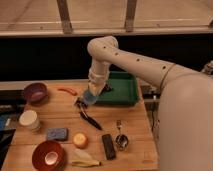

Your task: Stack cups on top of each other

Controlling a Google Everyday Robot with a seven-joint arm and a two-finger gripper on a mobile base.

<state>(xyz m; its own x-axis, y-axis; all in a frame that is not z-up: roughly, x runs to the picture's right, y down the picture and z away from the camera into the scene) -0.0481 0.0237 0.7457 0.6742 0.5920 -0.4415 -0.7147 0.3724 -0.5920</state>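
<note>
Where jaws hang (beside tray (125, 89)), blue cup (90, 97) gripped.

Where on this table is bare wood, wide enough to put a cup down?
Bare wood lies between the cream-white cup and the black tool, and on the right between the green tray and the spoon. The front row, red bowl to remote, is crowded. The hand, holding the blue-grey cup, hangs at the tray's left.
</note>
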